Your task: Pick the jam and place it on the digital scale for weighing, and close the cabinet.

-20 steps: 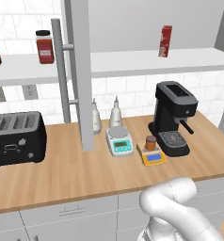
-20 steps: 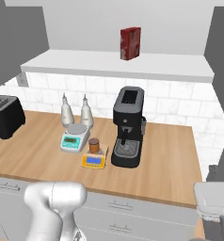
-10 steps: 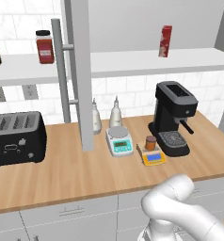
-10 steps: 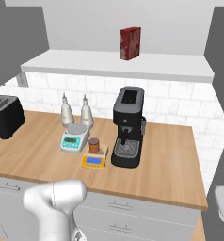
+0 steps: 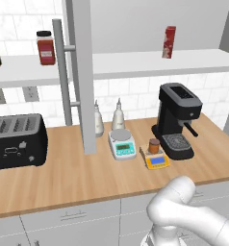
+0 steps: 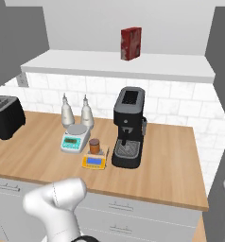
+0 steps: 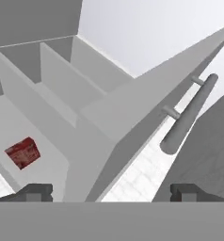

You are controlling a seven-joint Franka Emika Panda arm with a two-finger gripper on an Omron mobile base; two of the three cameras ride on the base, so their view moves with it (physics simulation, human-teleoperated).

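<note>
1. On the wooden desk [image 5: 78,180], the small short orange-brown jam jar with its darker brown lid [image 5: 154,145] stands upright on the grey plate of the small square yellow-orange digital scale [image 5: 158,160]; the right base view shows the same jar [image 6: 94,146] on the same scale [image 6: 95,161].
2. At 9 o'clock of that scale, just beside it, sits a white-and-teal scale with a round plate [image 5: 122,143]; at 3 o'clock, touching or nearly so, stands a black coffee machine [image 5: 176,120].
3. Two pale bottles [image 5: 118,114] stand at 12 o'clock of the white-and-teal scale, against the tiled wall.
4. A black toaster [image 5: 15,141] rests at the desk's far 9 o'clock end.
5. The large grey wall cabinet stands open: its flat door [image 5: 81,72] juts edge-on toward the camera, with a long vertical bar handle [image 5: 61,72] beside it.
6. On the white shelf [image 5: 135,65] inside stand a tall red box [image 5: 169,42] and, well apart at 9 o'clock, a red jar with a black lid [image 5: 45,47].
7. From the hand view, the claw [image 7: 111,192] points up at the cabinet door's handle [image 7: 189,114]; its two dark tips stand wide apart, open, gripping nothing.
</note>
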